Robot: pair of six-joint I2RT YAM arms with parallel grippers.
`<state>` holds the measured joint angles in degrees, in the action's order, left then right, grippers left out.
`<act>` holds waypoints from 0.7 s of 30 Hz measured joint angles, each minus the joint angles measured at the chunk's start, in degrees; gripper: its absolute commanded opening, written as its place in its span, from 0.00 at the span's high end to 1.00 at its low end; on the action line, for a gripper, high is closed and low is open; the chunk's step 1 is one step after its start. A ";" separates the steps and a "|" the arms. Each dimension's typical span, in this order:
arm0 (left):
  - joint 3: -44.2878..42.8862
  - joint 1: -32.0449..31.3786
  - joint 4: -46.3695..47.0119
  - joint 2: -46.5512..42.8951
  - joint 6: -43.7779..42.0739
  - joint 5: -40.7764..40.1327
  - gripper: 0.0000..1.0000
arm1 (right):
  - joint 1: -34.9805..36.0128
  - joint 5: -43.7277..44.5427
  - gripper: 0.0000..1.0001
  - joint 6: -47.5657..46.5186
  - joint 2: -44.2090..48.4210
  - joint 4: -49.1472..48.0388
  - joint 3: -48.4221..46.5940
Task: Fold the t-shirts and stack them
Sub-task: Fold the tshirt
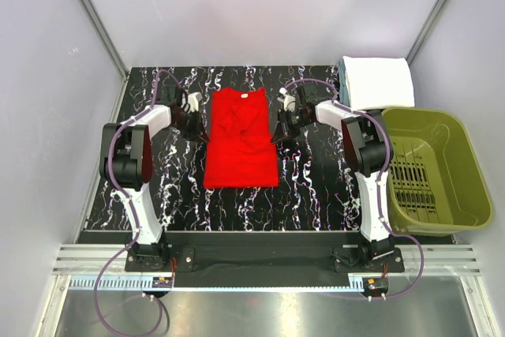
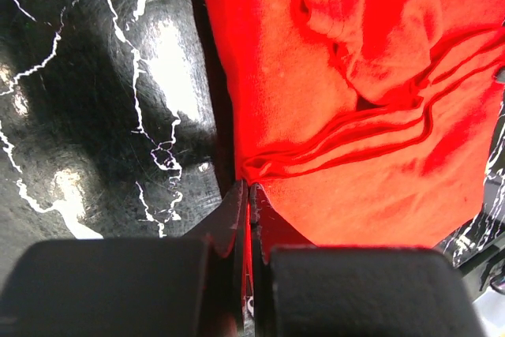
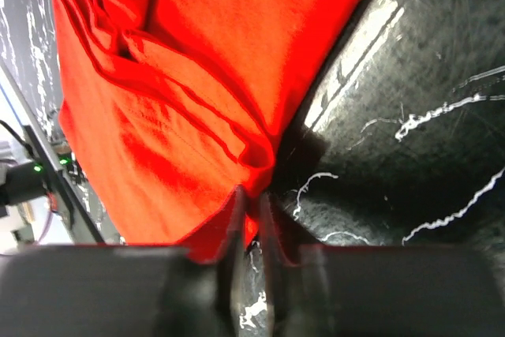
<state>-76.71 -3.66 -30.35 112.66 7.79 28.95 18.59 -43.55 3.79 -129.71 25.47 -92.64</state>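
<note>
The red t-shirt [image 1: 241, 140] lies partly folded at the middle of the black marbled table [image 1: 316, 187], collar at the far end. The left gripper [image 2: 249, 195] is clenched on its left edge and the right gripper [image 3: 252, 199] pinches its right edge, so both are grasping cloth. A folded white t-shirt [image 1: 379, 80] sits at the far right corner (just behind the olive-green basket [image 1: 473, 187]).
</note>
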 measured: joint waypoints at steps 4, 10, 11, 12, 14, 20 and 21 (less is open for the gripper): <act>-0.11 0.00 0.04 0.00 0.87 -0.04 1.00 | 0.02 -0.15 1.00 1.01 -0.02 -0.94 0.02; 0.31 0.00 0.31 -2.08 2.93 -0.55 1.00 | 0.02 0.00 1.00 1.62 3.63 -3.37 3.58; 0.33 -0.02 0.26 -2.84 3.26 -0.68 1.00 | 0.02 0.02 1.00 1.68 4.66 -3.63 3.89; 0.33 0.00 0.35 -3.63 3.58 -0.70 1.00 | 0.02 0.11 1.00 1.84 5.62 -3.93 4.00; 0.28 0.00 0.52 -5.16 4.24 -0.94 1.00 | 0.02 0.44 1.00 1.99 7.45 -4.96 4.07; 0.13 0.07 1.25 -6.71 5.31 -2.95 1.00 | 0.04 0.98 1.00 2.01 8.87 -6.34 3.26; 0.17 0.13 1.55 -6.84 5.51 -3.32 1.00 | 0.04 1.14 1.00 1.99 8.83 -6.32 3.13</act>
<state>-76.53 -3.53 -28.80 105.82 13.30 25.63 18.63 -42.41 5.78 -120.88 19.16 -89.52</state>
